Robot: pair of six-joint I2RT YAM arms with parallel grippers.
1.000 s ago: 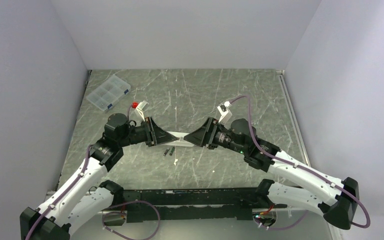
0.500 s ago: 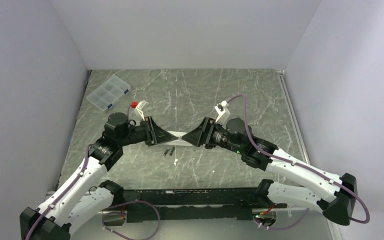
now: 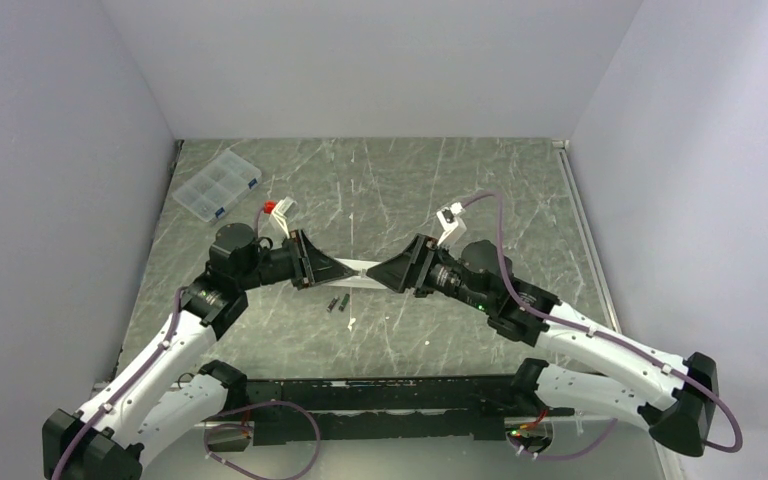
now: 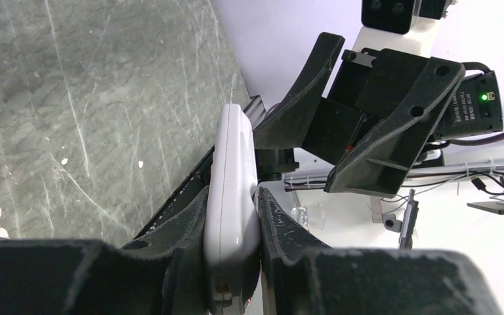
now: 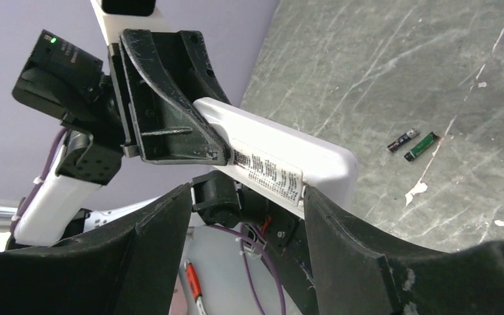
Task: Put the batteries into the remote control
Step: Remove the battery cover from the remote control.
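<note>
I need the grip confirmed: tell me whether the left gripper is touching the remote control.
Touching. The left wrist view shows the left gripper with both jaws pressed against the sides of the remote control, no gap either side.

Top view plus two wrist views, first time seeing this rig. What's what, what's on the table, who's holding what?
Two robot arms are bolted at the near edge of a table, and each ends in a two-finger gripper. The top view looks down from above and behind them. The other two views come from a camera on each wrist, so that arm's own dark fingers fill the bottom of the picture. The left gripper is shut on the remote control, a white handset held up off the table. The right gripper is part open, with one fingertip against the handset's battery side. Two batteries lie loose on the table nearby. A clear compartment box sits at the far left corner.
</note>
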